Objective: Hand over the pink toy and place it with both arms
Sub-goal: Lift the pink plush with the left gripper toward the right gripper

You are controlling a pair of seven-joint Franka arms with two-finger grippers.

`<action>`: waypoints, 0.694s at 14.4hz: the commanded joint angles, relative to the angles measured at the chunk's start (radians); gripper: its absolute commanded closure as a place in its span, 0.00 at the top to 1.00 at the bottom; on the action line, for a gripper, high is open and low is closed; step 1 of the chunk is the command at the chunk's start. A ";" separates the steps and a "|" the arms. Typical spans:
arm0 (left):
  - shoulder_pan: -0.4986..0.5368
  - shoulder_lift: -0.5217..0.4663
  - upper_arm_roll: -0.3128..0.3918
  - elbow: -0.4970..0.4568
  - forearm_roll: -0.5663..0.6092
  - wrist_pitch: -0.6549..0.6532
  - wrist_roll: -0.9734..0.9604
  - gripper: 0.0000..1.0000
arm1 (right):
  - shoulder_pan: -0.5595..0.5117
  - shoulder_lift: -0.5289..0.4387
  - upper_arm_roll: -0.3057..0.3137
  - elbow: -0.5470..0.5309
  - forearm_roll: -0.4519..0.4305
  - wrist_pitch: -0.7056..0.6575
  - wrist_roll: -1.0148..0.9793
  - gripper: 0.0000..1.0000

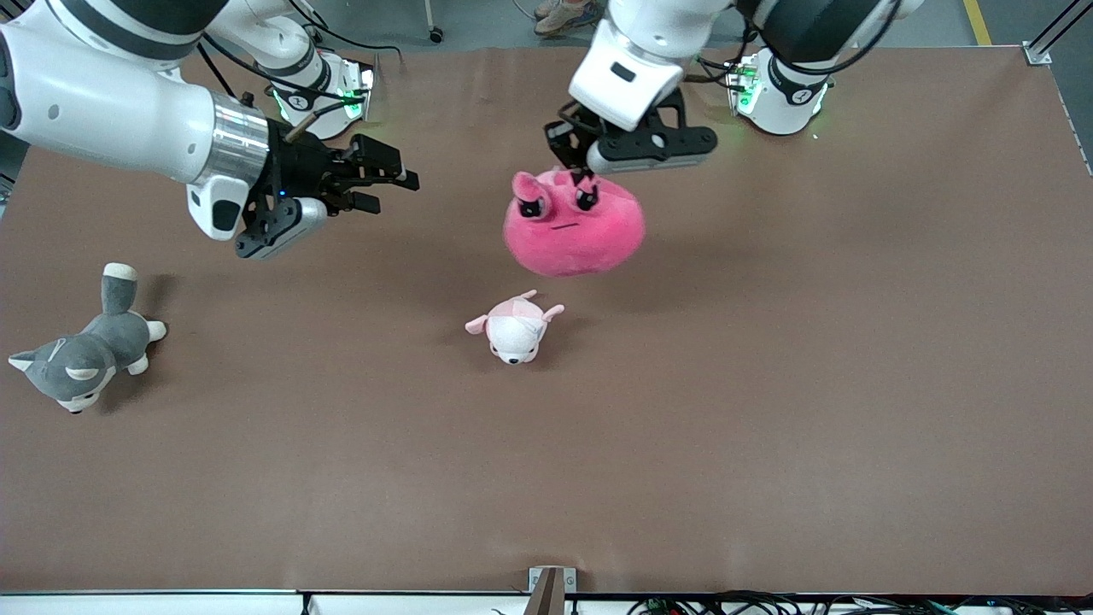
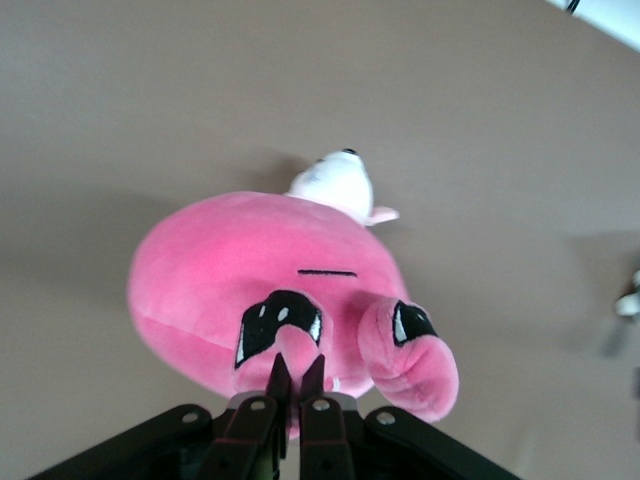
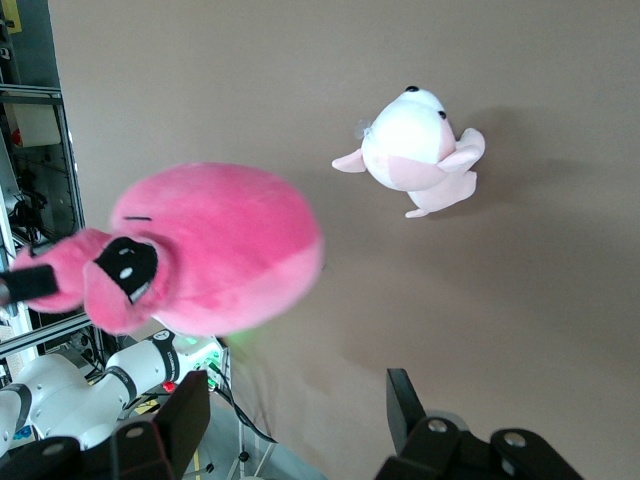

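Note:
The pink toy (image 1: 572,226), a round hot-pink plush with angry black eyes, hangs in the air over the middle of the table. My left gripper (image 1: 585,177) is shut on a fold of plush at its top just behind one eye; in the left wrist view the gripper (image 2: 297,366) pinches the pink toy (image 2: 260,280) from above. My right gripper (image 1: 393,190) hovers open and empty beside the toy, toward the right arm's end, its fingers pointing at it. In the right wrist view the pink toy (image 3: 210,250) hangs ahead of the open gripper (image 3: 297,400), apart from it.
A small pale pink-and-white plush (image 1: 515,327) lies on the brown table (image 1: 768,384) just nearer the front camera than the hanging toy. A grey-and-white dog plush (image 1: 81,350) lies at the right arm's end of the table.

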 commanded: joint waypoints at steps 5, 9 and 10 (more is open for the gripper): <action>-0.080 0.058 0.009 0.040 -0.007 0.109 -0.176 0.00 | 0.049 0.018 -0.009 0.000 0.054 0.022 0.085 0.79; -0.091 0.058 0.009 0.040 -0.007 0.116 -0.208 0.00 | 0.066 0.027 -0.009 0.000 0.053 0.033 0.084 0.79; -0.097 0.061 0.012 0.040 -0.006 0.118 -0.214 0.00 | 0.074 0.030 -0.009 0.000 0.053 0.038 0.084 0.79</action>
